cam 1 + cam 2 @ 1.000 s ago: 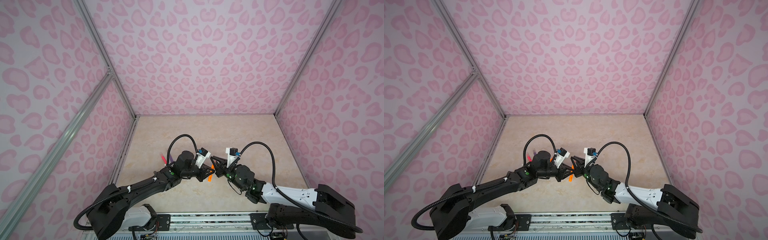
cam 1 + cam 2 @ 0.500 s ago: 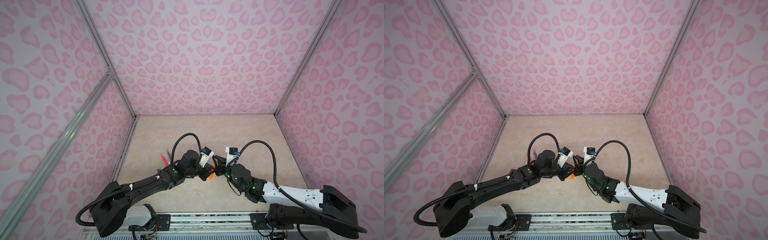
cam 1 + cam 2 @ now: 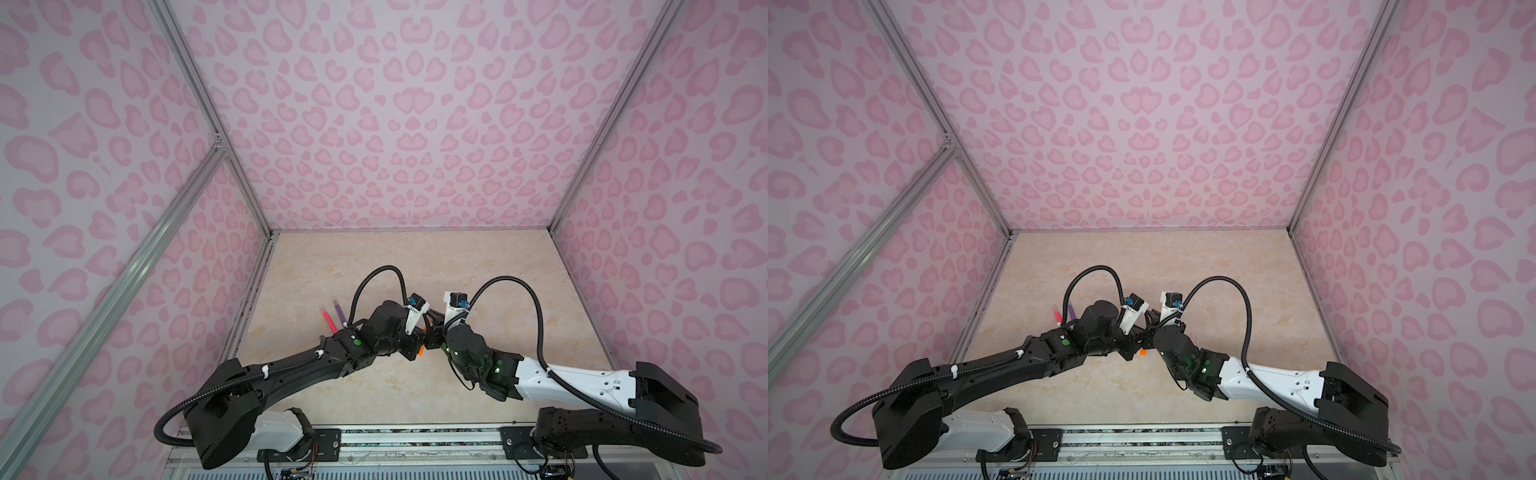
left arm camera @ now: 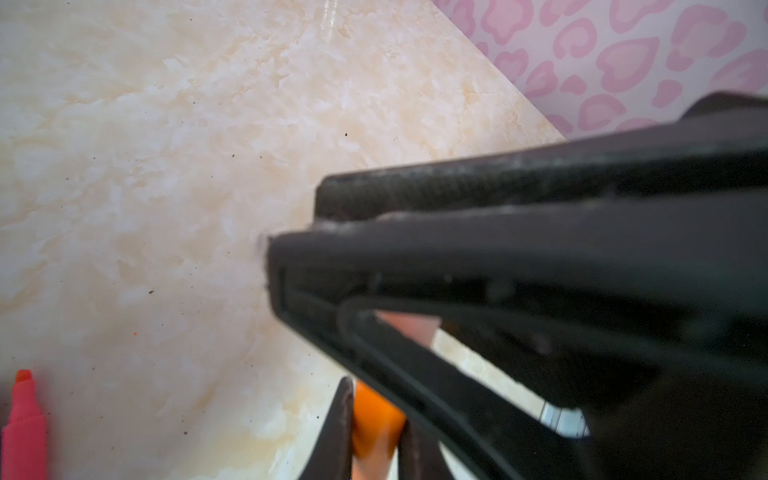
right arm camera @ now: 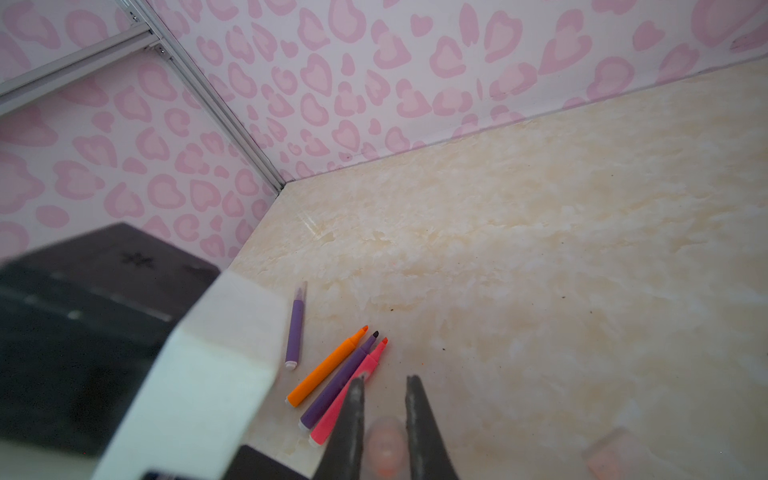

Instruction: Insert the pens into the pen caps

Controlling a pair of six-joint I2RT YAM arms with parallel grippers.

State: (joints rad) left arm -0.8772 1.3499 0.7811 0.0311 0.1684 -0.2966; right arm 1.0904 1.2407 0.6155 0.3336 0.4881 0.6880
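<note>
Orange pen point(image 4: 376, 419) sits clamped in my left gripper point(image 4: 374, 440), jaws narrowed onto its barrel. My right gripper point(image 5: 385, 386) is pinched on a clear pen cap point(image 5: 384, 446), a blurred round shape between the fingers. In both top views the two grippers meet nose to nose at the middle of the surface point(image 3: 415, 257), the cap coming at the pen from the right. The pen's long axis runs roughly near-to-far, one orange end poking toward the front edge. Its tip is probably at the cap's mouth, though blur hides the joint. Beyond my right fingers three uncapped pens lie side by side, pink pen point(image 5: 371, 360), purple pen point(image 5: 338, 382), second orange pen point(image 5: 326, 368), tips pointing away. Farther off rests a capped purple pen point(image 5: 296, 328), another pink pen point(image 3: 327, 321) beside it.
</note>
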